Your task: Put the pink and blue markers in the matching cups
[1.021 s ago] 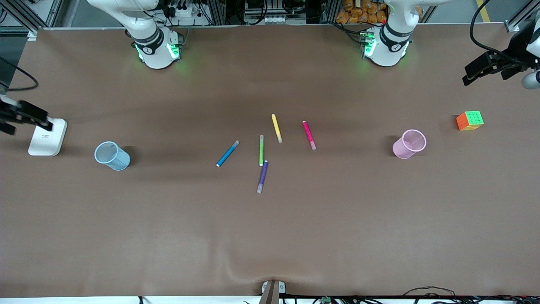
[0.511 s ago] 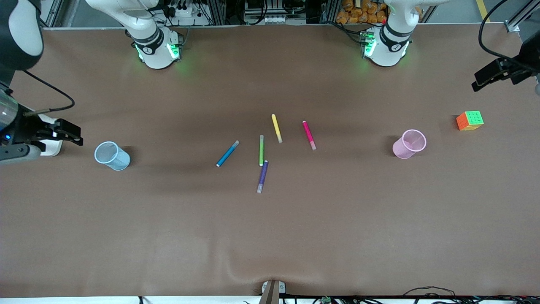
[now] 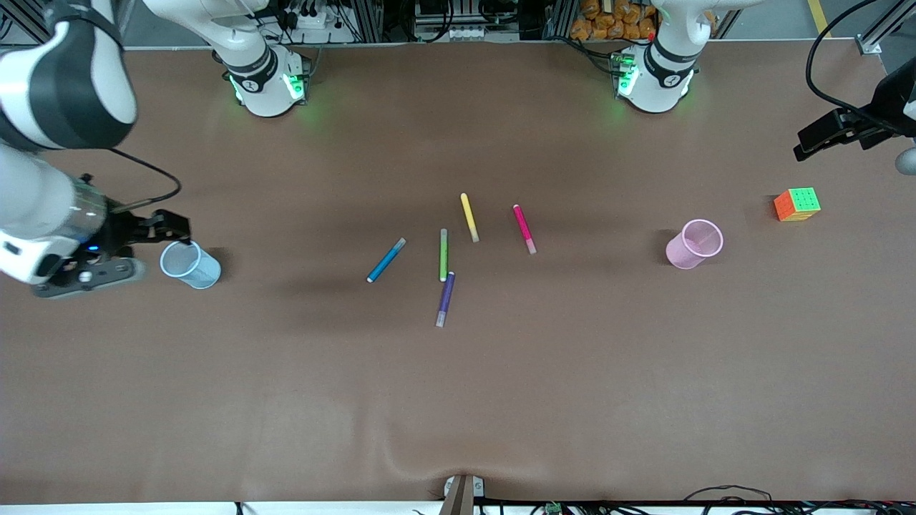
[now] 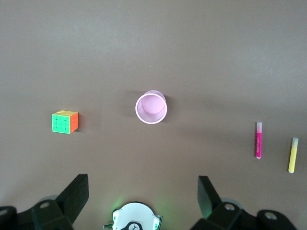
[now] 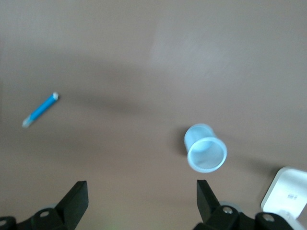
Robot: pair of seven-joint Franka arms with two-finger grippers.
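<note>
A: Nothing is sorted yet. The blue marker (image 3: 386, 260) lies flat at mid-frame on the tabletop (image 3: 458, 400), and the pink marker (image 3: 524, 228) lies up and to the right of it, past the green marker (image 3: 443, 254) and yellow marker (image 3: 469, 217).

B: Both cups are empty. The blue cup (image 3: 189, 264) stands at mid-left of the frame, the pink cup (image 3: 694, 244) at mid-right, each well apart from the markers.

A: The right gripper (image 3: 161, 227) is at the left edge, high above the table, jaws spread wide and holding nothing. Its wrist view shows both fingers parted with bare tabletop between.

B: The left gripper (image 3: 830, 133) hangs at the upper right, above the colour cube (image 3: 796, 204), jaws also wide and empty.

A: So both picks and both drops are left, I'd say.

B: As for hidden bits: the left arm is cut off by the right edge. The right arm covers a white object (image 5: 286, 190), seen only as a corner in its wrist view. The purple marker (image 3: 445, 298) is a distractor below the green one.
</note>
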